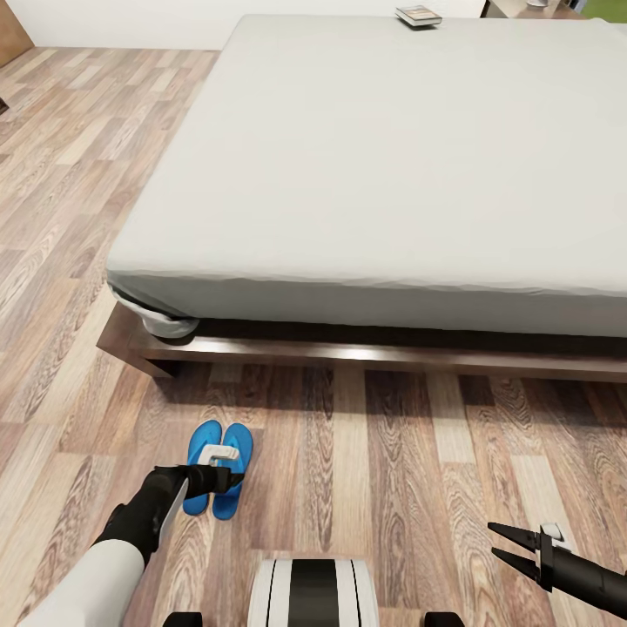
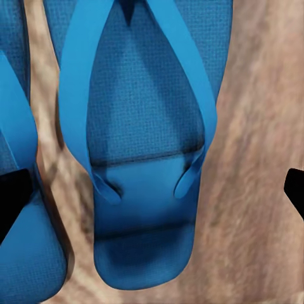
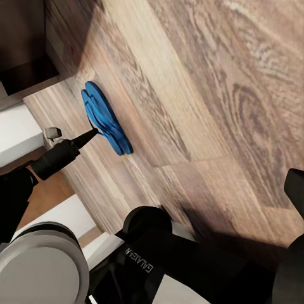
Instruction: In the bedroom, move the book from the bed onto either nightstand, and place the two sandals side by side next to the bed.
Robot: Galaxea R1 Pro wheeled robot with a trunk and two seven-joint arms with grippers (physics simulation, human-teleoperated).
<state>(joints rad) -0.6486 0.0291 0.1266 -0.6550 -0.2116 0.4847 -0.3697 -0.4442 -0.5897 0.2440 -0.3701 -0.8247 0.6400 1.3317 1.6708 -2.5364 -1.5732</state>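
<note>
The jaws of the left gripper (image 1: 228, 475) are spread wide and held low over the two sandals (image 1: 219, 468), with one dark fingertip (image 2: 11, 201) over the neighbouring sandal and the other (image 2: 295, 192) over bare floor, so that one sandal (image 2: 142, 152) lies loose between them, apparently gripped by nothing. The jaws of the right gripper (image 1: 508, 545) are parted and empty, held above the floor (image 1: 409, 453) well apart from the pair. The sandals are seen side by side on the planks, near the foot corner of the bed (image 1: 374, 165). The book (image 1: 419, 16) lies at the far edge of the mattress. A risk is judged here: if the left arm is lifted carelessly, a strap could be caught or a sandal nudged, and the neat pairing spoiled.
</note>
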